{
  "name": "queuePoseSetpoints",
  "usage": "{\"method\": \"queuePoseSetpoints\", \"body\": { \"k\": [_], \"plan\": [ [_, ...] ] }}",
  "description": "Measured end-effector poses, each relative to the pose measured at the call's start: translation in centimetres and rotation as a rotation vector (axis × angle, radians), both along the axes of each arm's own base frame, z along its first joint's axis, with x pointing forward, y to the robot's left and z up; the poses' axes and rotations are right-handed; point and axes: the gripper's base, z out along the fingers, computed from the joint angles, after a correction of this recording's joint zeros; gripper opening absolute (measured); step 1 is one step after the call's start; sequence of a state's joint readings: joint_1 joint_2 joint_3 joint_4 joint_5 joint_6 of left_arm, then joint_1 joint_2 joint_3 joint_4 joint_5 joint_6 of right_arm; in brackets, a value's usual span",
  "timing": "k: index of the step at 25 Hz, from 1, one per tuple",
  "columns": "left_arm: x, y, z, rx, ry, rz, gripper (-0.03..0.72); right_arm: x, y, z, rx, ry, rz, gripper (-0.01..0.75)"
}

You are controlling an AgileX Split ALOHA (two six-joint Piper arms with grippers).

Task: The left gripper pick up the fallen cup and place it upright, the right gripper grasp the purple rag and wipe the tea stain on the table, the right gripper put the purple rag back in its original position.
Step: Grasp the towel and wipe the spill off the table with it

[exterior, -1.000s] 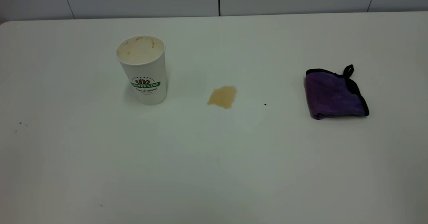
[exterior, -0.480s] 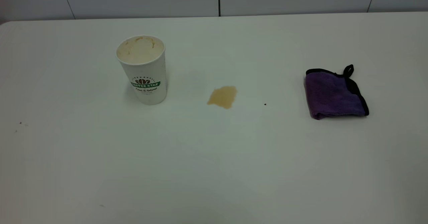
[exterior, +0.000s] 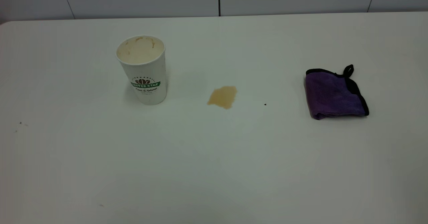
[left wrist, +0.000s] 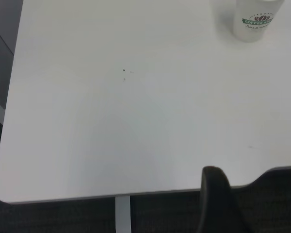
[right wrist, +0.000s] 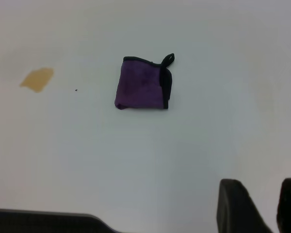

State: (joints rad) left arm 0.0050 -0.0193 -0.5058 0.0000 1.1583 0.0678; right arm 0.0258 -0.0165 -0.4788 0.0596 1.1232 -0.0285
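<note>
Both my claws hang back past the near table edge.

The cup (exterior: 143, 69) stands upright; tea stain (exterior: 222, 96) beside it, purple rag (exterior: 334, 93) well apart. My right gripper (right wrist: 262, 206) sits slightly parted; left one's open.

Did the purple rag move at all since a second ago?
No. The purple rag lies in the same spot on the table, just as far right of the tea stain and the tiny black speck as before.
</note>
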Motion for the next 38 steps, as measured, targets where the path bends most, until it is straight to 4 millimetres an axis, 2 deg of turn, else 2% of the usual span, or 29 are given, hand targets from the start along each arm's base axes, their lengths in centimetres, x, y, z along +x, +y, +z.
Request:
{"method": "queuePoseSetpoints", "body": {
  "k": [19, 24, 27, 29, 34, 36, 38],
  "plan": [
    [0.0, 0.0, 0.0, -0.004, 0.0, -0.003, 0.432, 0.0, 0.3, 0.1, 0.04, -0.003, 0.02, 0.241],
    [0.0, 0.0, 0.0, -0.004, 0.0, -0.003, 0.432, 0.6, 0.8, 1.2, 0.08, -0.089, 0.062, 0.241],
    [0.0, 0.0, 0.0, -0.004, 0.0, -0.003, 0.432, 2.5, 1.1, 1.9, 0.065, -0.083, 0.1, 0.25],
    [0.0, 0.0, 0.0, -0.004, 0.0, -0.003, 0.432, 4.4, 1.3, 2.0, 0.04, -0.026, 0.13, 0.287],
    [0.0, 0.0, 0.0, -0.004, 0.0, -0.003, 0.432, 9.7, 1.8, 1.9, -0.021, 0.023, 0.211, 0.466],
    [0.0, 0.0, 0.0, -0.004, 0.0, -0.003, 0.432, 12.0, 1.8, 1.4, -0.044, 0.044, 0.23, 0.544],
    [0.0, 0.0, 0.0, -0.004, 0.0, -0.003, 0.432, 14.2, 1.9, 0.6, -0.065, 0.066, 0.245, 0.589]
  ]
}}
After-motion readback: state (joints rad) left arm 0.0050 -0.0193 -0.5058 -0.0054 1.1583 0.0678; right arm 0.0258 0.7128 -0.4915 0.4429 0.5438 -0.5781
